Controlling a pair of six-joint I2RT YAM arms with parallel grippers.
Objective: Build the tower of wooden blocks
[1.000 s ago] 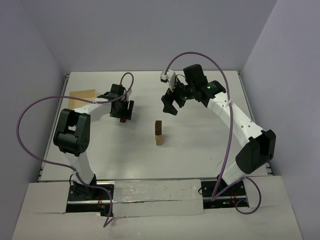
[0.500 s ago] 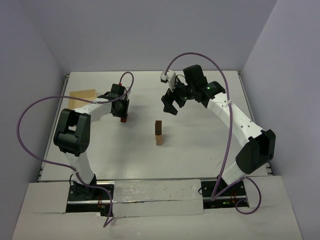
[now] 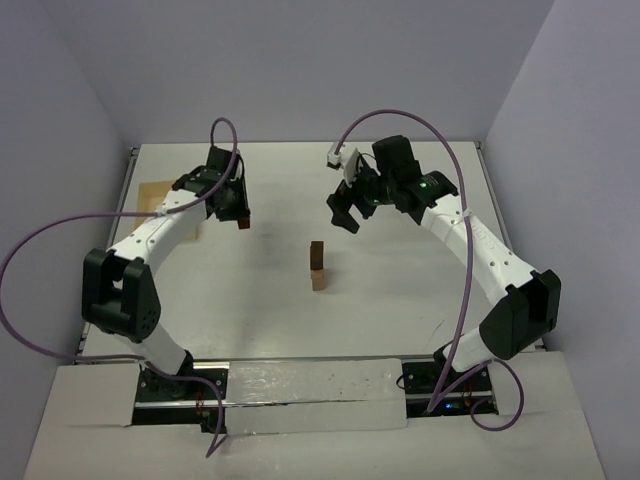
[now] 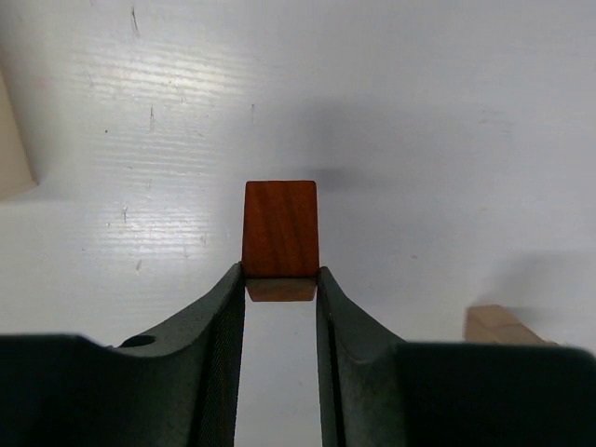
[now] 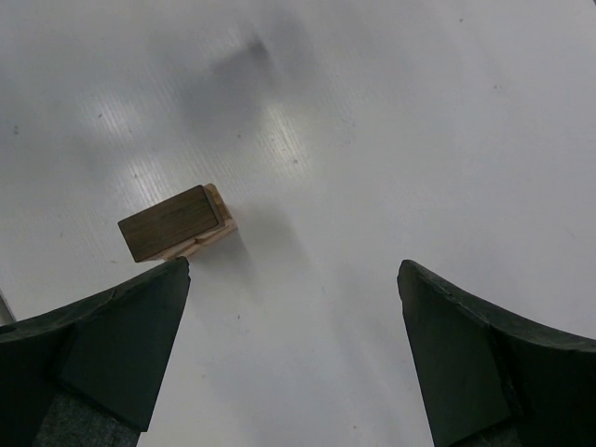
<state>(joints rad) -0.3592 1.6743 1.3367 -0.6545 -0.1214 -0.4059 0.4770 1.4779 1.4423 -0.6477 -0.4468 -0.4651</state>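
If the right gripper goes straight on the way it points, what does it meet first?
Likely bare table: the right gripper is open, and the block tower lies off to one side of its line.

Two arms: left arm (image 3: 150,235), right arm (image 3: 480,245). One tray (image 3: 152,190). One orange-brown block (image 4: 279,228). One tower (image 3: 317,266), one dark block (image 5: 172,223) on top, pale ones below too small to count

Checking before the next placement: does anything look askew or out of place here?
Nothing has toppled: the tower stands upright, with the dark block on top. The only oddity is that the left gripper pinches the orange-brown block by its near end only, so most of it juts past the fingers.
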